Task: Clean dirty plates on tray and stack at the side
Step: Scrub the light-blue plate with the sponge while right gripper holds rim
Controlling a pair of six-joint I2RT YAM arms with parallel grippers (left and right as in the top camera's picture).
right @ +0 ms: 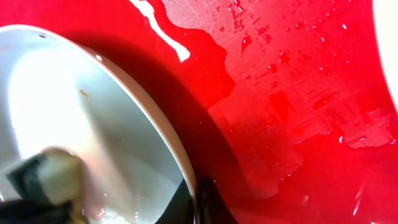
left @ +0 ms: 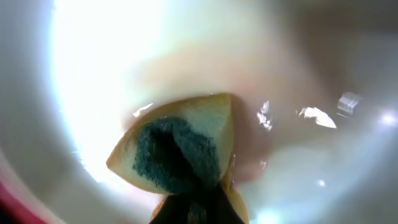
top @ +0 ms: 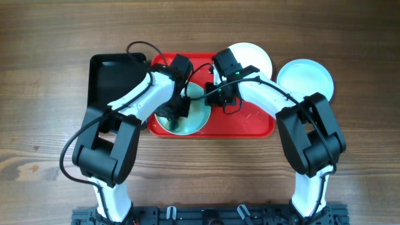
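A pale mint-blue plate (top: 195, 120) lies on the left half of the red tray (top: 250, 122). My left gripper (top: 181, 107) is shut on a yellow sponge with a dark green face (left: 180, 149) and presses it onto the wet inside of the plate (left: 311, 68); its fingers (left: 196, 210) show at the bottom edge. My right gripper (top: 222, 97) is shut on the plate's right rim, one finger inside and one outside (right: 199, 199). The right wrist view shows the plate (right: 93, 112), a tiny brownish speck on it, and the wet tray floor (right: 298, 93).
A white plate (top: 253, 55) lies on the tray's back right corner. A pale blue-white plate (top: 306, 78) lies on the table to the tray's right. A black tray (top: 112, 75) sits against the red tray's left side.
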